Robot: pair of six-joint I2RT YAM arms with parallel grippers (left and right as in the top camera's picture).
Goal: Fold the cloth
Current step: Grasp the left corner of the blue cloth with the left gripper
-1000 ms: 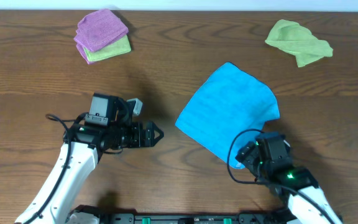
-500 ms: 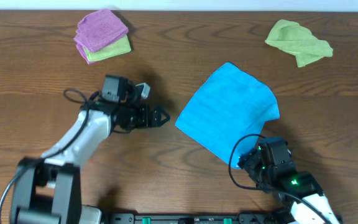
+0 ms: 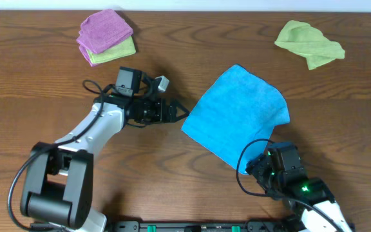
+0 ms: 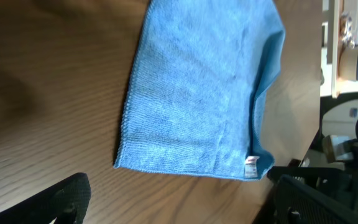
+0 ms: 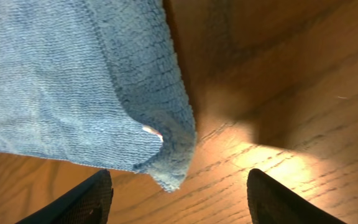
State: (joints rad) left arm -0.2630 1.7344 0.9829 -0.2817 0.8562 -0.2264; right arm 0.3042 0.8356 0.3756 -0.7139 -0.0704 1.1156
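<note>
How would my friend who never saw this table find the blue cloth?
Look at the brown wooden table, a little right of the middle. The bright sky-blue terry cloth lies spread out there. It is the only blue one: the purple cloth sits folded at the far left, the light green cloth crumpled at the far right.

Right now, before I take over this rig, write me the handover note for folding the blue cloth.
Left gripper: open, fingers nearing the cloth's left corner, gripping nothing.
Right gripper: open, fingers either side of the near corner, not pinched.
Cloth: spread on the table between the arms.
Done: right arm placed at its corner.
Left: pinch the corners, then fold.
</note>
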